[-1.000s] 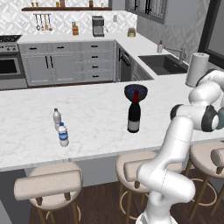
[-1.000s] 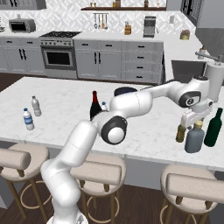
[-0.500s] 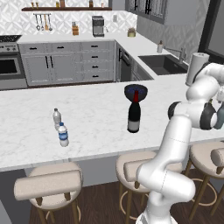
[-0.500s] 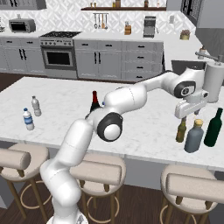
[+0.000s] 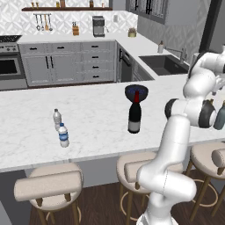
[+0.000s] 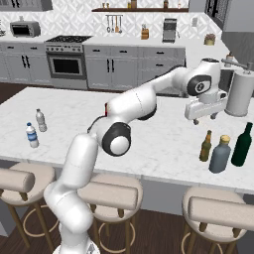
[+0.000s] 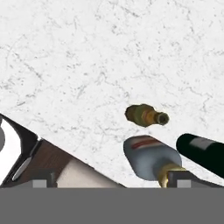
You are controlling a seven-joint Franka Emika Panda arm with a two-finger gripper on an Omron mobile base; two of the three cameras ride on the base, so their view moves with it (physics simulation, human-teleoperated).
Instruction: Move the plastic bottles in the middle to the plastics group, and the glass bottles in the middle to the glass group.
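Note:
My gripper (image 6: pixel 205 117) hangs open and empty above the right end of the island counter (image 6: pixel 149 134). Just below and in front of it, near the front edge, the squat grey-blue bottle (image 6: pixel 220 155) (image 7: pixel 151 157) stands between a slim brown gold-topped bottle (image 6: pixel 205 146) (image 7: pixel 145 115) and a dark green bottle (image 6: pixel 242 145) (image 7: pixel 201 153). In the middle of the counter the tall dark wine bottle (image 5: pixel 134 116) with a red top stands upright. At the left, two small clear water bottles (image 5: pixel 56 117) (image 5: pixel 63 135) stand close together.
A dark blue bowl (image 5: pixel 136 91) sits right behind the wine bottle. A white paper-towel roll (image 6: pixel 239 93) stands behind the glass bottles. Stools (image 6: pixel 218 208) line the front of the island, and a sink (image 5: pixel 169 63) lies on the back counter.
The open gripper has risen off the grey-blue bottle and drawn back a little towards the left. The bottles have stayed where they were.

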